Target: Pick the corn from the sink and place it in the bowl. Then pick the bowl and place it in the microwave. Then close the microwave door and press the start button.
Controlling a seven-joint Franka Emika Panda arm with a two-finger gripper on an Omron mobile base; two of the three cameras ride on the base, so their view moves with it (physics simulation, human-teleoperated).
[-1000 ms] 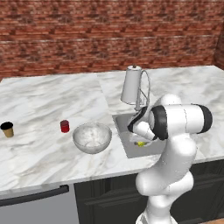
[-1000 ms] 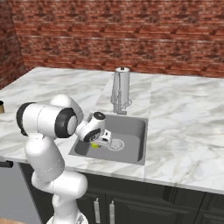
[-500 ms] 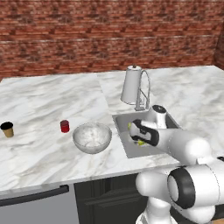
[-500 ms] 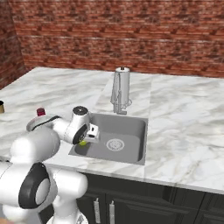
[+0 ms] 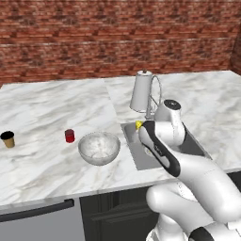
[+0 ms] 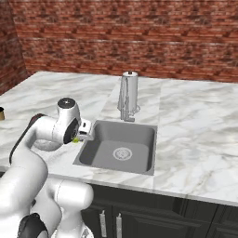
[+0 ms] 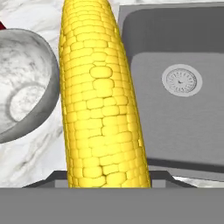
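One corn (image 7: 100, 100) clamped between fingers — above counter (image 7: 30, 162), between bowl (image 7: 22, 83) and sink (image 7: 183, 118)

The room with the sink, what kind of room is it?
Most likely a kitchen: a steel sink with a curved faucet is set into a marble counter, a bowl sits there, and dark cabinets stand beneath.
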